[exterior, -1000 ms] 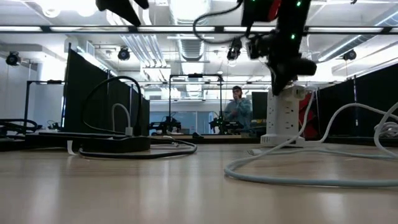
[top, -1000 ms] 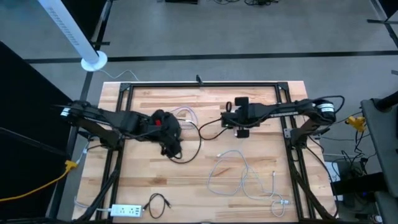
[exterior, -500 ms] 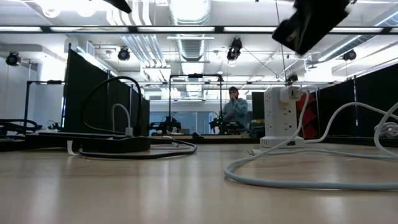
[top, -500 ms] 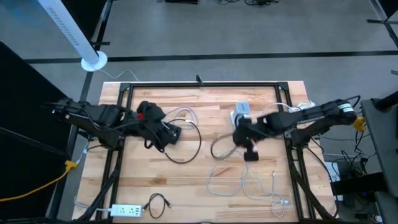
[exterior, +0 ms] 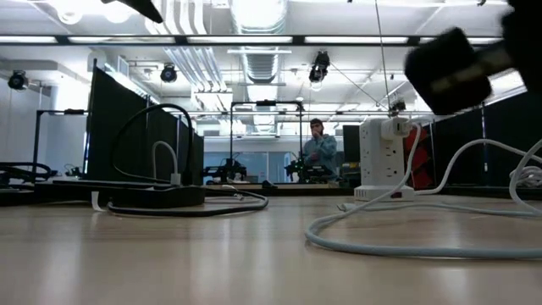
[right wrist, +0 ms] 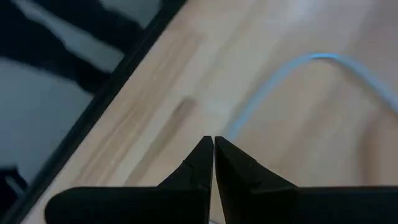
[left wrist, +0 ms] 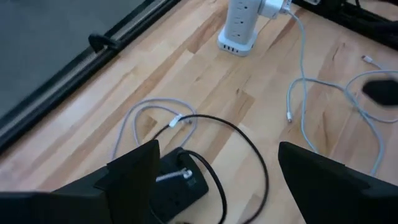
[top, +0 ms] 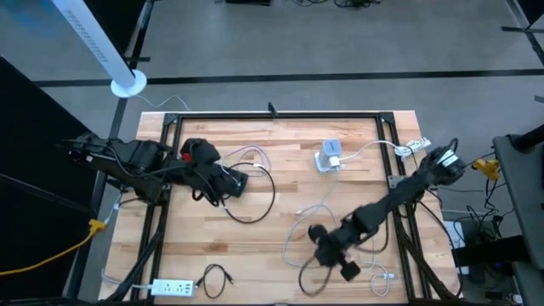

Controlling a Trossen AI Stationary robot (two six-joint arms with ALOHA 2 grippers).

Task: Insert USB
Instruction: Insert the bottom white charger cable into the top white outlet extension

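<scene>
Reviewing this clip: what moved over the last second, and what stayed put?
The right end effector, shut and empty, swung from the table's far middle beside the white power tower to the near edge, over the white cable. The left end effector, open, drew back slightly above the black adapter. Tower, cables and adapter did not move; nothing was grasped.

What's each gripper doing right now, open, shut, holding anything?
Left gripper: open, empty, above the black charger block.
Right gripper: shut, holding nothing, low over the near part of the table by the white cable.
</scene>
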